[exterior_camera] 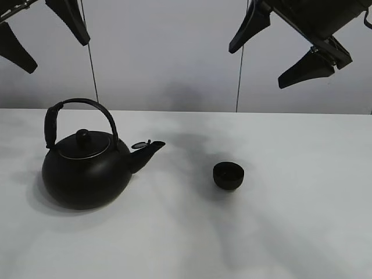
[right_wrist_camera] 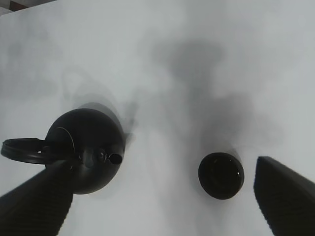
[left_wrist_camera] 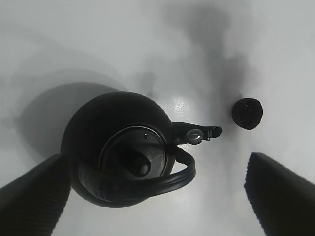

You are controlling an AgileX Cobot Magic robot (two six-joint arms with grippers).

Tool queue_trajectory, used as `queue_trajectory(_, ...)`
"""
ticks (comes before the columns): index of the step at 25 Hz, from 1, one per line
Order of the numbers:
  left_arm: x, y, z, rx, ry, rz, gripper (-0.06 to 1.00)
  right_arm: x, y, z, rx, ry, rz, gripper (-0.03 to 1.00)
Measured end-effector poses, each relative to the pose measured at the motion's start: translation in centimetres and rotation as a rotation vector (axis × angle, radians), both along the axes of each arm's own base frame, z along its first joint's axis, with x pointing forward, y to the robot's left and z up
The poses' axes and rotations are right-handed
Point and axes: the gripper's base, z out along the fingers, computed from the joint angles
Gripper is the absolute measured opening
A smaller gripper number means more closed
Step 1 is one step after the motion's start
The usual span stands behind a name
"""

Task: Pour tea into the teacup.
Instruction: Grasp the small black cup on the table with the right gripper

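A big round black kettle (exterior_camera: 84,168) with an arched handle stands on the left of the white table, its spout pointing right toward the teacup. The tiny matte-black teacup (exterior_camera: 228,175) stands alone near the middle. My left gripper (exterior_camera: 49,32) hangs open and empty high above the kettle. My right gripper (exterior_camera: 279,46) hangs open and empty high above the teacup. The left wrist view shows the kettle (left_wrist_camera: 123,150) and the teacup (left_wrist_camera: 247,113) between the open fingers. The right wrist view shows the kettle (right_wrist_camera: 86,147) and the teacup (right_wrist_camera: 221,175).
The white table (exterior_camera: 302,232) meets a pale back wall (exterior_camera: 174,52). Two thin dark cables hang in front of the wall.
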Motion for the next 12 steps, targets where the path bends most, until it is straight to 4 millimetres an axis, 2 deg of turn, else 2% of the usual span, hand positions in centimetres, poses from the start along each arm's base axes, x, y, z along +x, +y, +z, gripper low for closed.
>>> queue_trajectory(8,0.0,0.0,0.0,0.000,0.000,0.000,0.69,-0.1,-0.3,-0.2,-0.074,-0.021,0.051,0.69)
queue_trajectory(12,0.0,0.0,0.0,0.000,0.000,0.000,0.69,-0.6,1.3,-0.8,-0.229,-0.067,0.199,0.69)
